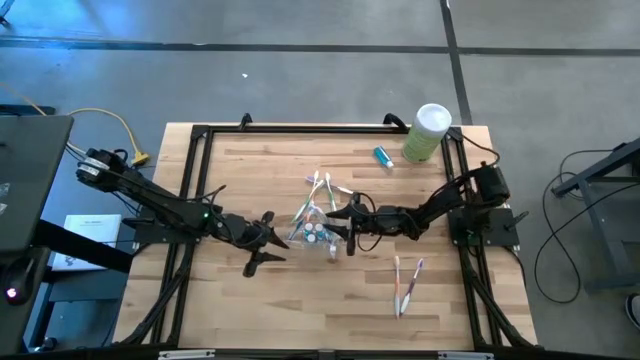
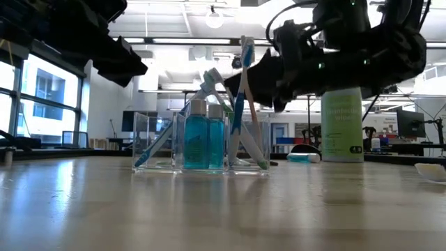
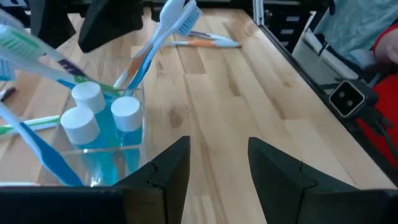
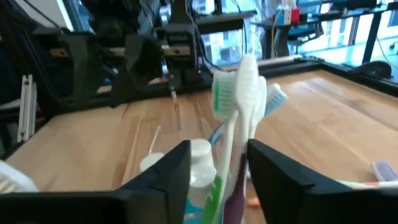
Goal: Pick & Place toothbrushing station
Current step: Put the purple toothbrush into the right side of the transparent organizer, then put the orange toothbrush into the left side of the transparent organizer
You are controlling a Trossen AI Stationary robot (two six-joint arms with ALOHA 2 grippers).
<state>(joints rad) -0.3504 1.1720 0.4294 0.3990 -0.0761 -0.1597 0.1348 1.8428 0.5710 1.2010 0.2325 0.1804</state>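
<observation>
From above, I'm seeing the clear cup (image 1: pixel 316 232) at the centre of the frame, brushes fanning out, with the left gripper (image 1: pixel 268 243) just left of it and the right gripper (image 1: pixel 348 226) just right.

At table level, the tubes (image 2: pixel 205 141) are standing upright inside.

Left wrist: fingers are spread and empty (cup off to the side).

Right wrist: fingers are spread either side of a white toothbrush (image 4: pixel 244 106), opening to let it go.

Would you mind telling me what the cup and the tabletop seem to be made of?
The cup looks like clear, glossy plastic or acrylic: the room shows straight through its flat walls. The tabletop looks like pale wood in joined strips, with visible grain and a smooth, slightly shiny finish.
</observation>
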